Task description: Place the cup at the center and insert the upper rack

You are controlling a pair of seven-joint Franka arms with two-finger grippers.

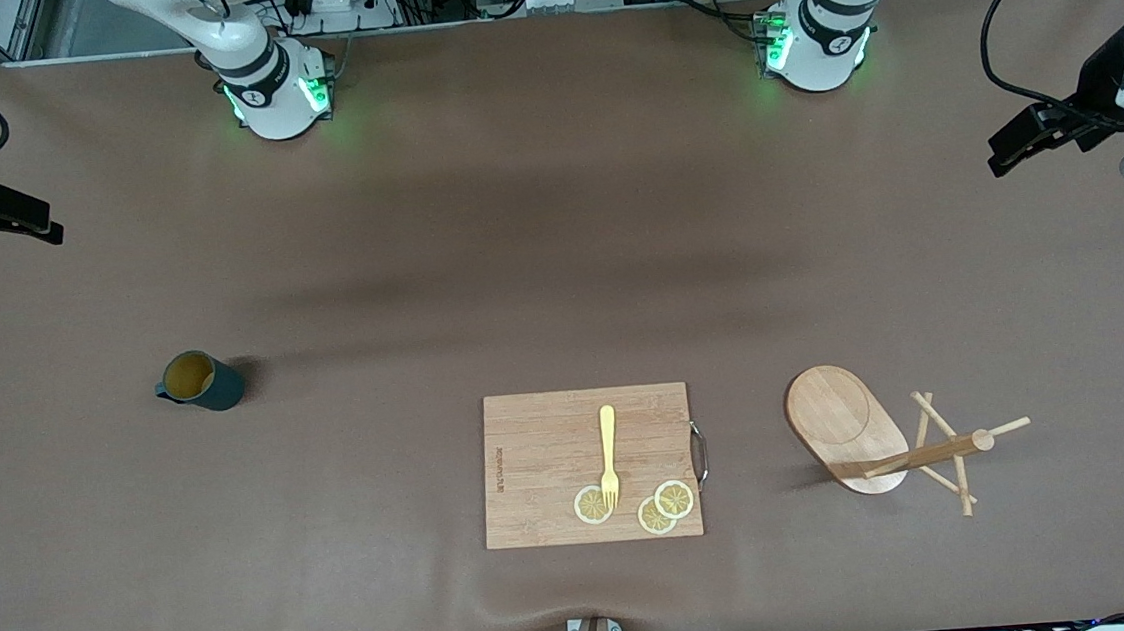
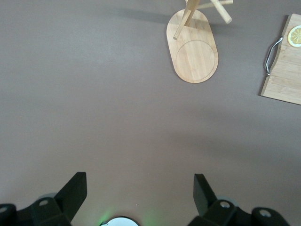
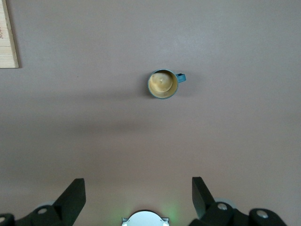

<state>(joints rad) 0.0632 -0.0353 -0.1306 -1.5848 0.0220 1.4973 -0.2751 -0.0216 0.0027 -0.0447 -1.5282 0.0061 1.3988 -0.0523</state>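
Waiting high above table, both arms idle. Right gripper [image 3: 136, 197] spread wide, empty, over bare mat toward right arm's end. Left gripper [image 2: 138, 197] likewise spread, empty, over left arm's end.

Cup [image 1: 199, 380] upright on mat toward right arm's end, mouth up, handle toward table edge. Risk: pinch on round wall slips, or tips cup.

Upper rack [image 1: 872, 433] beside cutting board [image 1: 589, 465], toward left arm's end; oval base long axis diagonal, pole appears leaning. Risk: thin pegs snag fingers; top-heavy, may topple.
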